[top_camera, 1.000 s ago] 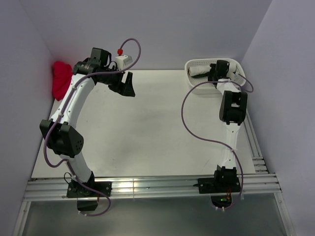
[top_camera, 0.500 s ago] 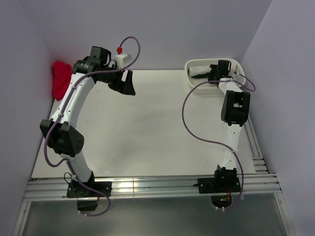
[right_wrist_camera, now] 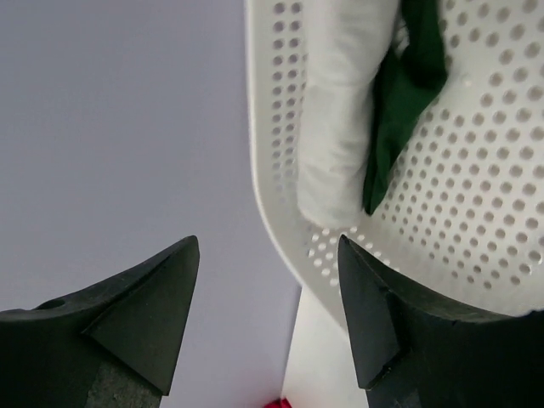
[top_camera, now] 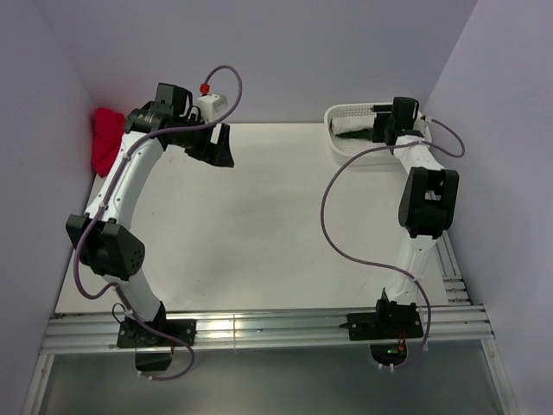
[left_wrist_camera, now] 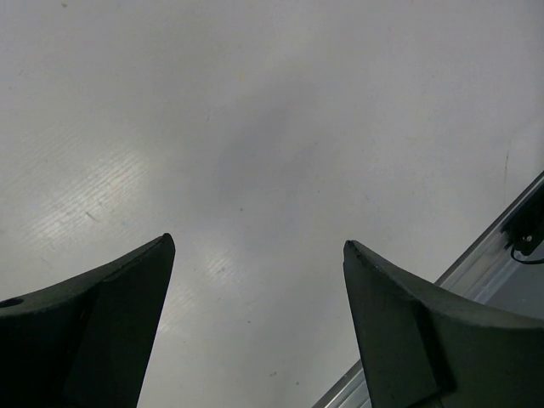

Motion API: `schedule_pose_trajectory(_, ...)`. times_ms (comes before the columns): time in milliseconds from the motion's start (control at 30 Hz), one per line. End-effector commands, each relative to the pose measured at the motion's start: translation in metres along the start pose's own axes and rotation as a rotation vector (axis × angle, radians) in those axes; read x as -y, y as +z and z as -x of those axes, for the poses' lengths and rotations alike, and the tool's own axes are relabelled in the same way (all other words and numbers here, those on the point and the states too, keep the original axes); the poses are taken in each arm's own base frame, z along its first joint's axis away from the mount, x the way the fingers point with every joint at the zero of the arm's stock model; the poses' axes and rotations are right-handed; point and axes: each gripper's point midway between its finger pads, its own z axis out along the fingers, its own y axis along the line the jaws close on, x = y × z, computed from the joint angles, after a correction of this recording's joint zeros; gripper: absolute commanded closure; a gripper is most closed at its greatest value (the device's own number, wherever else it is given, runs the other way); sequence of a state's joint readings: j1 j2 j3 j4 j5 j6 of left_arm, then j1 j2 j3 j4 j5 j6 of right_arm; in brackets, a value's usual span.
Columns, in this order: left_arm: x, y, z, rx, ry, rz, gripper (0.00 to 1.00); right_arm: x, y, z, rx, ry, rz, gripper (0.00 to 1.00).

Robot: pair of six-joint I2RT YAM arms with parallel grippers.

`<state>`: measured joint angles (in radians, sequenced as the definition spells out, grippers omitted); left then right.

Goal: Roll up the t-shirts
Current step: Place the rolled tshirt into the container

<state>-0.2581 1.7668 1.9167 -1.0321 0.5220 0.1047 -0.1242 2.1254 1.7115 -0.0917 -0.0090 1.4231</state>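
arms: two, left arm (top_camera: 117, 181) and right arm (top_camera: 426, 203), side by side at the near edge
grippers: two, left gripper (left_wrist_camera: 255, 246) and right gripper (right_wrist_camera: 268, 246), one per arm
t-shirts: two, off-white t-shirt (right_wrist_camera: 340, 110) and dark green t-shirt (right_wrist_camera: 408, 76)
basket (right_wrist_camera: 476, 212): one, white, perforated
red cloth (top_camera: 108, 138): one heap
purple cables: two, left cable (top_camera: 239, 86) and right cable (top_camera: 325, 207)
desk (top_camera: 259, 225): one

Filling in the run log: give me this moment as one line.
off-white shirt and dark green shirt in basket | left jaws open, empty, over table | right jaws open, empty, over basket
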Motion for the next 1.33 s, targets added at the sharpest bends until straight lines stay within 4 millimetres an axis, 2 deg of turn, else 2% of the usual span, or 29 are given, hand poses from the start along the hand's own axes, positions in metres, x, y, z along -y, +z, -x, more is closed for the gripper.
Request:
schedule_pose_trajectory(0,0.003,-0.028,0.013,0.096,0.031,0.068,0.14,-0.041,-0.062,-0.017,-0.018,-0.120,0.121,0.26)
schedule_pose_trajectory(33,0.005,-0.034,0.013,0.111,0.039,0.078,0.14,-0.040,-0.071,-0.021,-0.018,-0.137,0.127,0.26)
schedule_pose_trajectory(67,0.000,-0.031,0.005,0.097,0.033,0.095,0.14,-0.039,-0.090,-0.025,-0.018,-0.179,0.150,0.25)
schedule_pose_trajectory(133,-0.003,-0.040,0.005,0.130,0.051,0.124,0.14,-0.035,-0.111,-0.039,-0.007,-0.236,0.161,0.24)
schedule_pose_trajectory(167,-0.009,-0.039,-0.003,0.119,0.046,0.142,0.13,-0.030,-0.131,-0.043,-0.005,-0.298,0.172,0.24)
schedule_pose_trajectory(200,-0.012,-0.047,-0.001,0.148,0.055,0.165,0.13,-0.027,-0.144,-0.068,-0.036,-0.349,0.187,0.24)
schedule_pose_trajectory(300,-0.022,-0.047,-0.018,0.140,0.049,0.192,0.13,-0.012,-0.181,-0.088,-0.011,-0.507,0.200,0.23)
schedule_pose_trajectory(333,-0.021,-0.055,-0.016,0.174,0.062,0.205,0.13,-0.006,-0.195,-0.109,-0.017,-0.563,0.206,0.22)
schedule_pose_trajectory(367,-0.023,-0.051,-0.027,0.159,0.053,0.208,0.13,0.006,-0.211,-0.117,-0.015,-0.620,0.207,0.21)
schedule_pose_trajectory(400,-0.022,-0.052,-0.030,0.165,0.059,0.207,0.13,0.014,-0.221,-0.128,-0.026,-0.652,0.214,0.21)
schedule_pose_trajectory(433,-0.019,-0.057,-0.029,0.185,0.070,0.207,0.13,0.023,-0.238,-0.154,-0.075,-0.696,0.246,0.21)
schedule_pose_trajectory(567,-0.013,-0.056,-0.041,0.186,0.063,0.191,0.13,0.065,-0.283,-0.184,-0.162,-0.788,0.280,0.20)
schedule_pose_trajectory(700,-0.013,-0.058,-0.047,0.217,0.065,0.207,0.12,0.097,-0.317,-0.193,-0.202,-0.834,0.301,0.18)
schedule_pose_trajectory(833,-0.013,-0.053,-0.056,0.226,0.052,0.201,0.12,0.114,-0.332,-0.177,-0.197,-0.839,0.297,0.16)
schedule_pose_trajectory(967,-0.017,-0.045,-0.065,0.213,0.042,0.201,0.12,0.117,-0.345,-0.163,-0.178,-0.843,0.326,0.15)
schedule_pose_trajectory(1233,-0.017,-0.039,-0.071,0.193,0.036,0.187,0.12,0.118,-0.351,-0.149,-0.140,-0.841,0.333,0.13)
schedule_pose_trajectory(1300,-0.017,-0.040,-0.071,0.196,0.041,0.188,0.12,0.114,-0.354,-0.146,-0.123,-0.820,0.357,0.08)
